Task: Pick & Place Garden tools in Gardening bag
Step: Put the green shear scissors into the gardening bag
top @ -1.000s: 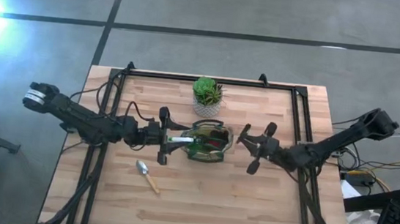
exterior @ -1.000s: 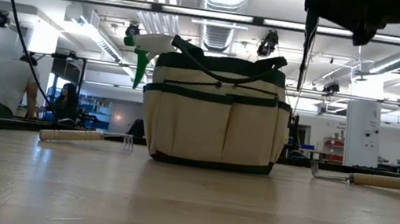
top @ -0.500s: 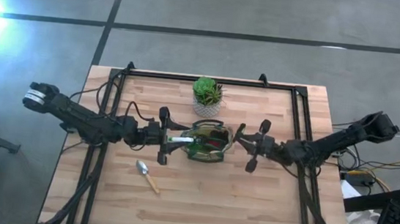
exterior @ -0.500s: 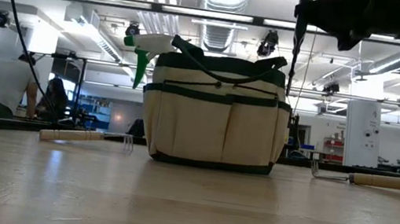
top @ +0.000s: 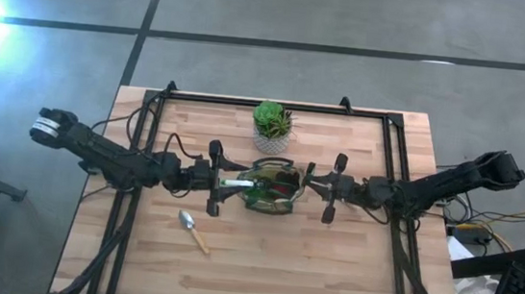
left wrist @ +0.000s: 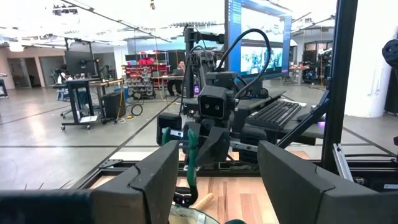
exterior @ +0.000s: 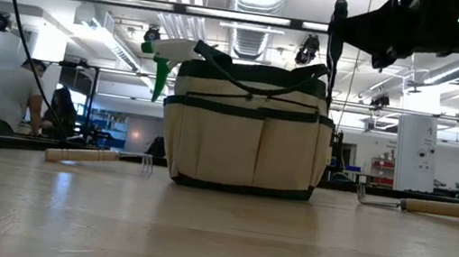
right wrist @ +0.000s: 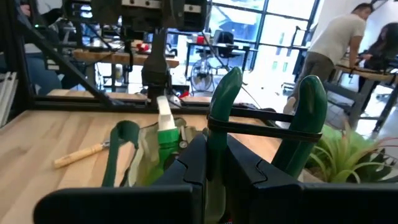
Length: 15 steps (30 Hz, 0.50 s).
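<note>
- A trowel (top: pixel 193 229) lies on the table's (top: pixel 348 261) near side, well clear of both arms.
- At centre, the gardening bag (top: pixel 273 187) sits between the grippers.
- The right gripper (top: pixel 309 181), clamped on green-handled pruners (right wrist: pixel 267 121), hovers at the bag's rim; the left gripper (top: pixel 216 179) stands open opposite.

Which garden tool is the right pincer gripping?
The green-handled tool, clamped in the shut right pincer over the gardening bag's rim. The green-and-white sprayer stands in the bag; the silver trowel lies loose on the table.

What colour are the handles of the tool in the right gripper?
Green handles, clearest in the right wrist view.
</note>
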{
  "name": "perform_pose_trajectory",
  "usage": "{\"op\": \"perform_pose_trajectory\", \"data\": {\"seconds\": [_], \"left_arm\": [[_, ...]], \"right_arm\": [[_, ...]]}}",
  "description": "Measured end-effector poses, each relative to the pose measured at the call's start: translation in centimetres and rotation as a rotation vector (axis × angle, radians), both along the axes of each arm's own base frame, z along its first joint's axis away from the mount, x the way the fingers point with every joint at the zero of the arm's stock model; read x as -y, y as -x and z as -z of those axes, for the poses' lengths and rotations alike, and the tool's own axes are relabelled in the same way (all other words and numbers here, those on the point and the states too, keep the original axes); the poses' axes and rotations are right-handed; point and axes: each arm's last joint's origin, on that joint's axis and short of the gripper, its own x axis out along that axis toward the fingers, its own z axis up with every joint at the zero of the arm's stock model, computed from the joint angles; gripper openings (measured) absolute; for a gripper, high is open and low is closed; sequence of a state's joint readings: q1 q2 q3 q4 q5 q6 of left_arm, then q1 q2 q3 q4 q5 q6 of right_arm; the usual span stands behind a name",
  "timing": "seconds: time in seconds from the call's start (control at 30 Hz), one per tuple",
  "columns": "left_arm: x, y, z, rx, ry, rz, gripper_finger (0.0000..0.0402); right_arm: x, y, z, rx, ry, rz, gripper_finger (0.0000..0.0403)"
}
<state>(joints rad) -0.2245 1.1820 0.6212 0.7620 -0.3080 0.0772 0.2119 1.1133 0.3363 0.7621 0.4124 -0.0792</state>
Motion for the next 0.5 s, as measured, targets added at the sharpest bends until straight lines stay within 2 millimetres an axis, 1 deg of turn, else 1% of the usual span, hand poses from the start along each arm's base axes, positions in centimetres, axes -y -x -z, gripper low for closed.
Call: {"op": "perform_pose_trajectory", "data": {"seconds": [0.23,0.5], "left_arm": [[0.00,0.00,0.01,-0.001,-0.001,0.000,0.0222],[0.00,0.00,0.01,-0.002,-0.001,0.000,0.0222]], "right_arm": [[-0.02,0.01,0.05,-0.004,0.007,-0.007,0.0020],[0.05,0.40,0.79,-0.009,0.004,-0.020,0.0020]]}}
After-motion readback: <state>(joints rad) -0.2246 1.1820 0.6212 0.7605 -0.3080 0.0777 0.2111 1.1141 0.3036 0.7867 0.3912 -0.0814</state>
